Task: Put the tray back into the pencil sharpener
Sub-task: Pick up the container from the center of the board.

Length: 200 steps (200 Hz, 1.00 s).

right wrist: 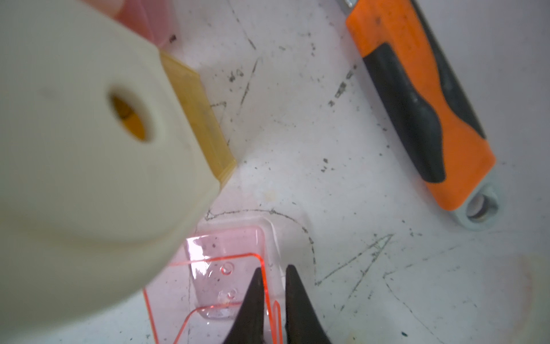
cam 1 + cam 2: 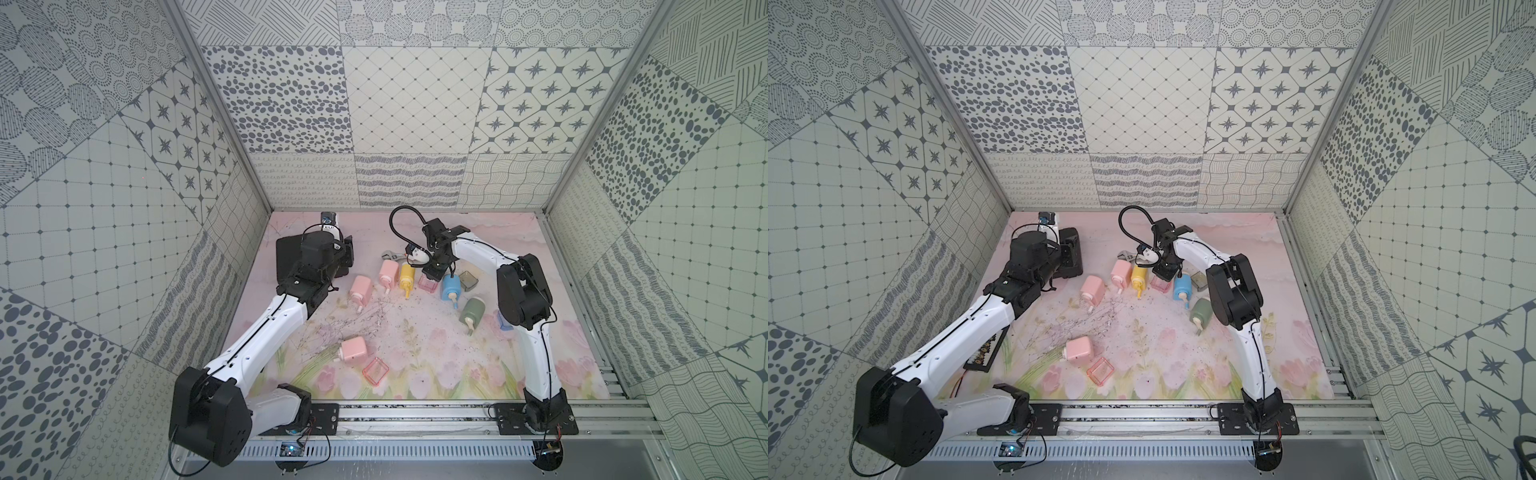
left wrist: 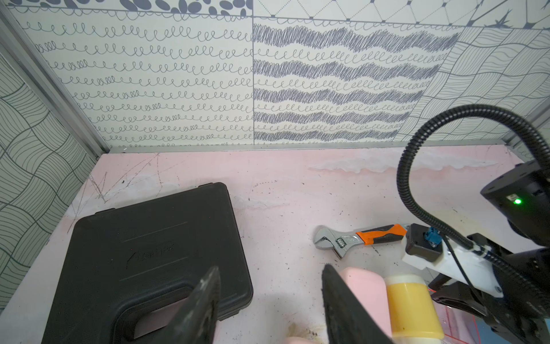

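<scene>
Because the right hand (image 1: 273, 268) is clenched on only one thin wall of the clear pink plastic tray (image 1: 221, 256), resting on the counter (image 2: 436, 332) just beside the yellow pencil sharpener (image 2: 407, 275), a lift could tilt or drop it, the left hand (image 3: 271, 268) being released and empty.

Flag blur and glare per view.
Right wrist view: the yellow sharpener looms near the lens, blurred; white glare on the pink tray; wrench sharp. Left wrist view: black case crisp, the left gripper jaws slightly soft. Both top views: even light, faint shadows, no blur.
</scene>
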Each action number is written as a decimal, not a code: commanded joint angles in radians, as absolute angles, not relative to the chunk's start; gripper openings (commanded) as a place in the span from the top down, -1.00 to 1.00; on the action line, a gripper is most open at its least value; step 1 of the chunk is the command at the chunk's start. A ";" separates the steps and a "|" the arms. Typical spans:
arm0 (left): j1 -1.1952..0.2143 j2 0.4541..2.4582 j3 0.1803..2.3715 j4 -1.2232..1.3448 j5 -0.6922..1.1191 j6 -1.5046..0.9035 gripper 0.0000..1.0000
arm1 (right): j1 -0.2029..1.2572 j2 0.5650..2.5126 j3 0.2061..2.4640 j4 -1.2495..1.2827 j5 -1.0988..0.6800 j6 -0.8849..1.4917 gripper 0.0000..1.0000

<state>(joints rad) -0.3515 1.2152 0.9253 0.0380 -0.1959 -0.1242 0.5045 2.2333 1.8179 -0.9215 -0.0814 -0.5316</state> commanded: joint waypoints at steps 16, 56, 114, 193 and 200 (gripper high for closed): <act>-0.344 1.190 0.943 0.041 -0.178 -0.107 -0.10 | 0.511 2.233 1.827 -0.908 -0.079 -0.539 0.80; -0.343 1.160 0.949 0.001 -0.160 -0.112 -0.09 | 0.512 2.199 1.812 -0.882 -0.084 -0.534 0.99; -0.338 1.122 0.943 -0.142 -0.166 -0.232 -0.13 | 0.510 2.016 1.760 -0.902 -0.075 -0.412 1.00; -0.333 1.024 0.877 -0.192 -0.129 -0.246 -0.12 | 0.750 1.634 1.413 -0.812 -0.037 -0.319 1.00; -0.333 1.018 0.864 -0.187 -0.121 -0.248 -0.13 | 0.779 1.609 1.350 -0.774 -0.052 -0.300 1.00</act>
